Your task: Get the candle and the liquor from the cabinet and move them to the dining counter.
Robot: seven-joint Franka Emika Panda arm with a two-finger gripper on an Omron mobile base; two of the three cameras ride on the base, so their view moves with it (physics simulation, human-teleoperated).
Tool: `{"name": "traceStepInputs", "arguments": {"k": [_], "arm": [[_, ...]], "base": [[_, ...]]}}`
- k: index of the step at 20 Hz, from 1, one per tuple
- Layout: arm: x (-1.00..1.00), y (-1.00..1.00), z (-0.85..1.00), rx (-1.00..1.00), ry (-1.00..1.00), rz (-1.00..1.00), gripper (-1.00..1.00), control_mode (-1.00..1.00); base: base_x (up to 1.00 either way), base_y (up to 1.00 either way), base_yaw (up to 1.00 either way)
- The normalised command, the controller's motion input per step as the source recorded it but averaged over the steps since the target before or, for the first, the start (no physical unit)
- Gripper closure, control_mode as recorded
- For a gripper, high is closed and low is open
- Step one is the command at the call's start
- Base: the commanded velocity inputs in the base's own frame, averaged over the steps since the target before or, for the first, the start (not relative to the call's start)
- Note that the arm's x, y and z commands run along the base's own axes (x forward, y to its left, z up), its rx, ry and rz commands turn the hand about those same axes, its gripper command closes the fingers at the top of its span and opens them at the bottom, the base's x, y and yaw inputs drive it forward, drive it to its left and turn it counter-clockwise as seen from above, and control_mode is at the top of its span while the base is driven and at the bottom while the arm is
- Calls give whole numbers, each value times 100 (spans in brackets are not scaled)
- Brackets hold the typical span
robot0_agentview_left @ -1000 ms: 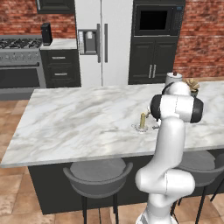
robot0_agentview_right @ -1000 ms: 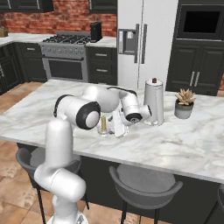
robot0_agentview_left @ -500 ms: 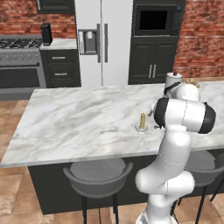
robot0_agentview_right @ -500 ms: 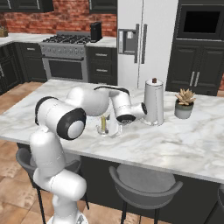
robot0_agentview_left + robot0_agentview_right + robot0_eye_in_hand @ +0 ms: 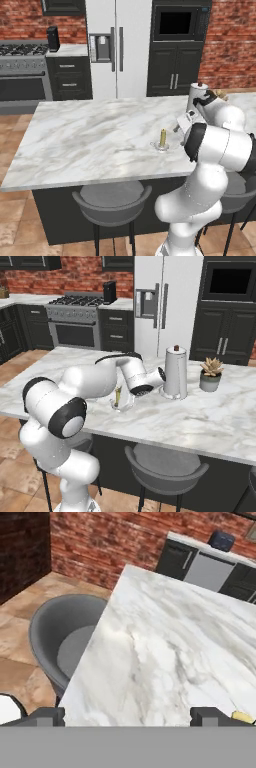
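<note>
The candle (image 5: 162,137), a short pale-yellow cylinder on a small round saucer, stands on the white-grey marble dining counter (image 5: 90,135) near its front edge, also seen as candle (image 5: 117,396). My gripper (image 5: 181,122) hovers just right of it and slightly above, apart from it. In the hand view the gripper (image 5: 129,717) is open, its fingertips (image 5: 48,715) wide apart with only marble between them, and a sliver of the candle (image 5: 243,716) shows at the lower right. The liquor and the cabinet are out of view.
A tall paper towel roll and a small potted plant (image 5: 211,374) stand on the counter right of my hand. Grey stools (image 5: 112,199) sit under the front edge. A fridge, stove and dark cupboards line the back wall.
The arm's elbow has swung out and lower, rightward in the left base view. The hand has stayed beside the candle, open. The candle has not moved.
</note>
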Motion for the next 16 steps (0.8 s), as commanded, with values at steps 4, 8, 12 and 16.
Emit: {"name": "traceStepInputs", "arguments": {"k": [4, 8, 12, 16], "arm": [[-51, 2, 27, 0, 9, -20, -100, -100], [-47, 6, 26, 0, 5, -33, -100, -100], [-46, 12, 25, 2, 5, -39, -100, -100], [-40, 18, 27, 2, 8, -43, -100, -100]], "base": [[0, 0, 0], [0, 0, 0], [0, 0, 0], [0, 0, 0]]}}
